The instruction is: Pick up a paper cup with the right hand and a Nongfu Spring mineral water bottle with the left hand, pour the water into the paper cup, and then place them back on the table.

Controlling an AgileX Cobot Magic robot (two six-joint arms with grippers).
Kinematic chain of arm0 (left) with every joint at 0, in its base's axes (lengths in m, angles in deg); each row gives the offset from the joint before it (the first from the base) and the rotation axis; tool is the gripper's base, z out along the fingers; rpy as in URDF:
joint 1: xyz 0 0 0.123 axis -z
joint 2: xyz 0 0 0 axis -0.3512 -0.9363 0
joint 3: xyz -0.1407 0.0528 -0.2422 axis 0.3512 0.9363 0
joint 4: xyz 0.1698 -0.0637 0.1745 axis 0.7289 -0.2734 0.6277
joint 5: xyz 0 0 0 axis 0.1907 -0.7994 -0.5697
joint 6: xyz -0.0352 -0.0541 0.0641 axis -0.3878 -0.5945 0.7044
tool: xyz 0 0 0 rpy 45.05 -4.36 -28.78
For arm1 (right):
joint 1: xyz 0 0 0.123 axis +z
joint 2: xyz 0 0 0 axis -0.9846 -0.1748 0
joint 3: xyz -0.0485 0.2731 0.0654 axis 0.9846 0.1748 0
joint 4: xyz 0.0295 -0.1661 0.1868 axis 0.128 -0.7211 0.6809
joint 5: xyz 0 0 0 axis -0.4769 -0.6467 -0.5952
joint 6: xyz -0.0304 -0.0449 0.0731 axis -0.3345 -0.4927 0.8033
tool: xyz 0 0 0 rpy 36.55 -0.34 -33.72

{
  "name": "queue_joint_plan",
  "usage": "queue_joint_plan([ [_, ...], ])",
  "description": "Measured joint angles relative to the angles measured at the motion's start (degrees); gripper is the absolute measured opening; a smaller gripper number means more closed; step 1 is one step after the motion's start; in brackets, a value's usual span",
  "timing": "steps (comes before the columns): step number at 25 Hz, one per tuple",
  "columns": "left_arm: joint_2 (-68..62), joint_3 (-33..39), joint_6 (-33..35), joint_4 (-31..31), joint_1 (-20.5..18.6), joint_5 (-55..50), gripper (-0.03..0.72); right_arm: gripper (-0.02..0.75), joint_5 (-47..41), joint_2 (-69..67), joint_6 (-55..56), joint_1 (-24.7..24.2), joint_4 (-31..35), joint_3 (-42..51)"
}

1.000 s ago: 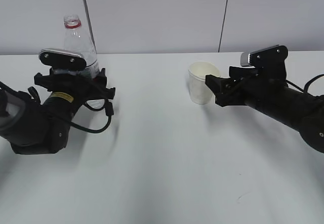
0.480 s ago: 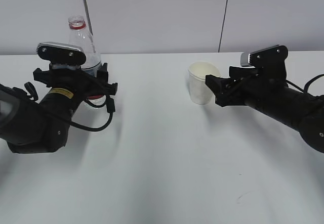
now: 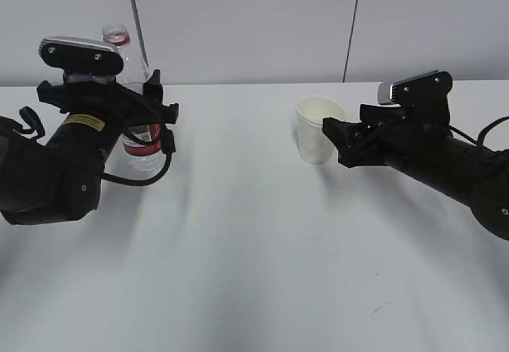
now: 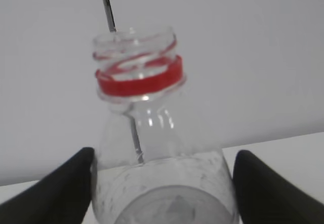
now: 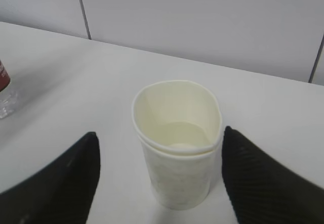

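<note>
The Nongfu Spring bottle stands uncapped at the left of the white table. Its red neck ring and the water inside show in the left wrist view. My left gripper, with the yellow sticker, is open around the bottle's shoulder. Its fingers lie close against both sides. The paper cup stands upright right of centre and looks empty. My right gripper is open around it. A gap shows between the left finger and the cup.
A grey panelled wall with dark vertical seams runs behind the table's far edge. A small dark scuff marks the tabletop at the front right. The bottle's lower part shows at the left edge of the right wrist view.
My left gripper has risen along the bottle, from its lower body to its shoulder. The bottle has stayed roughly where it stood. The right arm and the cup have not moved.
</note>
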Motion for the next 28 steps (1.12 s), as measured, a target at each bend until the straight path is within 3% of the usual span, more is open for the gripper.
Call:
queue_joint_plan([
  [15, 8.7, 0.1, 4.5, -4.9, 1.3, -5.5, 0.514, 0.559, -0.4, 0.2, 0.1, 0.0, 0.0, 0.0],
  [28, 17.7, 0.2, 7.4, -5.9, 1.3, -15.4, 0.512, 0.559, -10.8, 11.8, 0.2, 0.0, -0.6, 0.5],
])
